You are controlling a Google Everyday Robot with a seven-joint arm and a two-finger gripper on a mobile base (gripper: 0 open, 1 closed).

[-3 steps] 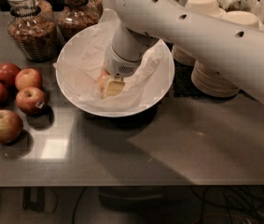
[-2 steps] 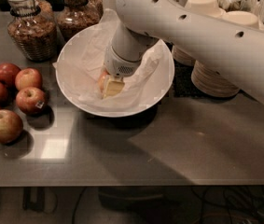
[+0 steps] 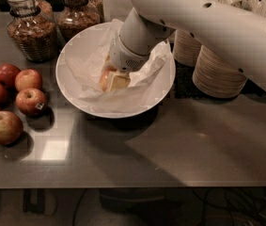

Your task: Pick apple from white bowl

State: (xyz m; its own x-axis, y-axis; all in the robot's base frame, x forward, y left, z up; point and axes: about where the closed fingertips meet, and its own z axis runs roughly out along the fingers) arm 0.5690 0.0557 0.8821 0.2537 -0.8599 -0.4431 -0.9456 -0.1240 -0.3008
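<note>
The white bowl point(image 3: 76, 55) stands at the middle back of the dark table, lined with crumpled white paper. The apple point(image 3: 104, 78), pale orange with a red blush, lies in the middle of the bowl and is mostly hidden under my wrist. My gripper point(image 3: 113, 80) reaches down at a slant into the bowl on the white arm and sits right at the apple, touching or closely against it. The arm covers much of the bowl's right half.
Several darker red apples point(image 3: 29, 100) lie in a group at the left. Two glass jars point(image 3: 31, 32) with brown contents stand behind the bowl at the left. Stacks of beige disposable bowls point(image 3: 217, 74) stand at the right, with wrapped utensils point(image 3: 254, 4) behind.
My gripper has closed and risen a little, still in the bowl at the apple, and the bowl and the red apples have not moved.
</note>
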